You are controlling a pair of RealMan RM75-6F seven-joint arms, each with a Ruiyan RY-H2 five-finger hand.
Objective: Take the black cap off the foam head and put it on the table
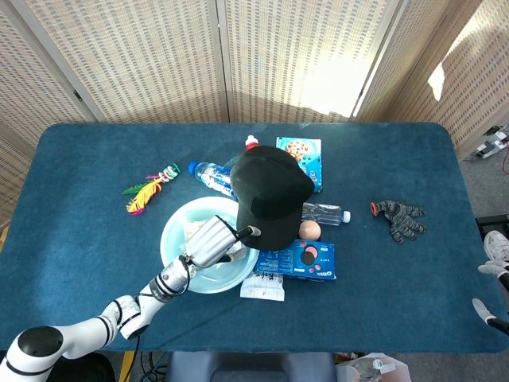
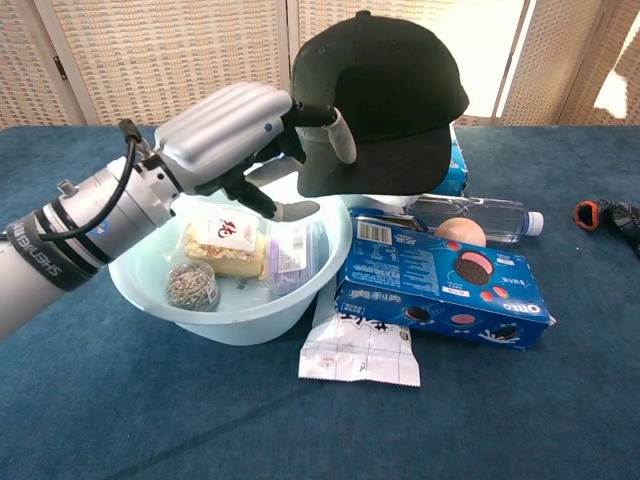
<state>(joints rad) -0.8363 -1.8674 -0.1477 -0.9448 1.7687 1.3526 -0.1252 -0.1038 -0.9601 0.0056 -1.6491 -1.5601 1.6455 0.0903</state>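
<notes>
While the head view takes in the whole table, it hides what sits inside the bowl behind the left hand; the chest view shows those contents plainly: a wrapped snack, a purple packet and a small tin. Only the head view shows the feather toy well left of the cap, the cookie box behind it, and the full glove far to the cap's right; in the chest view the glove is just a sliver at the frame edge. The foam head itself is covered by the cap in both views.

The cap sits up on the head, above the bowl's right rim, brim pointing toward the camera. The left hand reaches over the bowl with fingers spread apart: one lies against the cap's left side by the brim, another stretches lower, under the brim. It grips nothing yet.

The right hand shows only at the head view's right edge, well away from the cap; whether its fingers are spread or curled cannot be told.

Just right of the bowl lie an Oreo box, a water bottle, an egg and a white packet.
</notes>
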